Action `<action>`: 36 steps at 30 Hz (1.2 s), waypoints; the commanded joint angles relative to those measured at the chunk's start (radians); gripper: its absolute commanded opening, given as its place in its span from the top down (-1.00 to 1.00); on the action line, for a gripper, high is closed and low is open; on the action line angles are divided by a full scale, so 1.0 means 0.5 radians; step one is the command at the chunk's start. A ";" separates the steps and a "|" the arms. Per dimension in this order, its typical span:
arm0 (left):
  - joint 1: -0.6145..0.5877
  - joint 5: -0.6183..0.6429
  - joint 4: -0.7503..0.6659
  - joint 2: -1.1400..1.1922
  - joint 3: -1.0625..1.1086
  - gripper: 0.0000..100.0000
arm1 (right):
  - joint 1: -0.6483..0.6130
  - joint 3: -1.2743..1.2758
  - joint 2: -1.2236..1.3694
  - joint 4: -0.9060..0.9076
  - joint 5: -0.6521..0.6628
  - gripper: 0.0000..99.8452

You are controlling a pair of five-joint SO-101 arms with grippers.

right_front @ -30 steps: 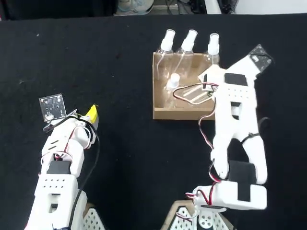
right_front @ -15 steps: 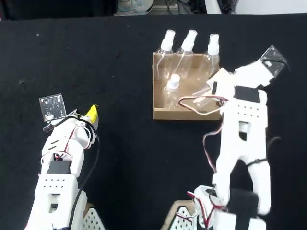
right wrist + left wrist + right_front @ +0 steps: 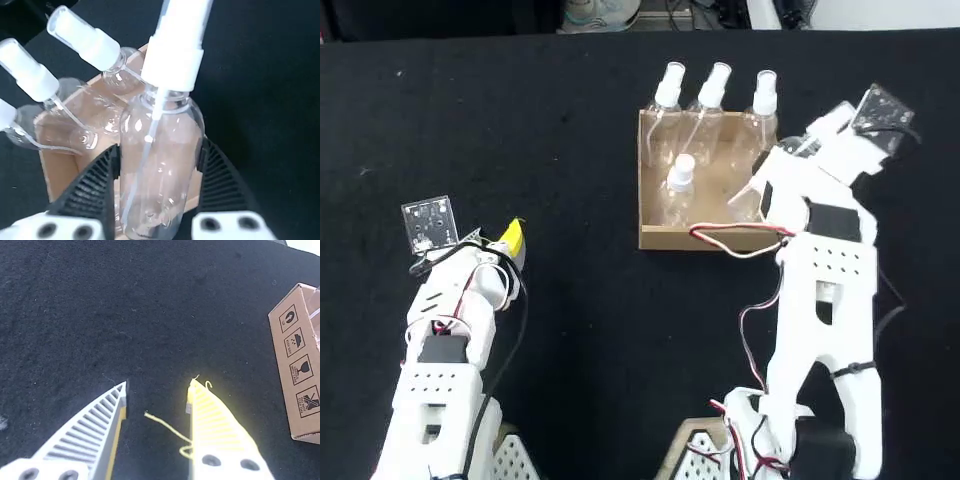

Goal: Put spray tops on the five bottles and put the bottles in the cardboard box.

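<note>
Held bottle (image 3: 160,170), clear with a white spray top (image 3: 177,45) fitted, is tilted between the fingers of the right gripper (image 3: 159,150), which clamp its body from both sides. It is at the right side of the cardboard box (image 3: 660,238); contact with the box floor cannot be told. Three bottles (image 3: 712,100) with spray tops stand in a row along the far wall of the box. A fourth bottle (image 3: 677,190), also topped, stands nearer the front wall. The left gripper (image 3: 157,387) hangs over the black table (image 3: 550,130), well apart from the box, jaws part open and holding nothing.
</note>
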 commanded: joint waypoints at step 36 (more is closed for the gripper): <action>-0.014 0.009 -0.046 -0.031 -0.023 0.62 | -0.307 1.336 -0.732 -1.768 1.178 0.87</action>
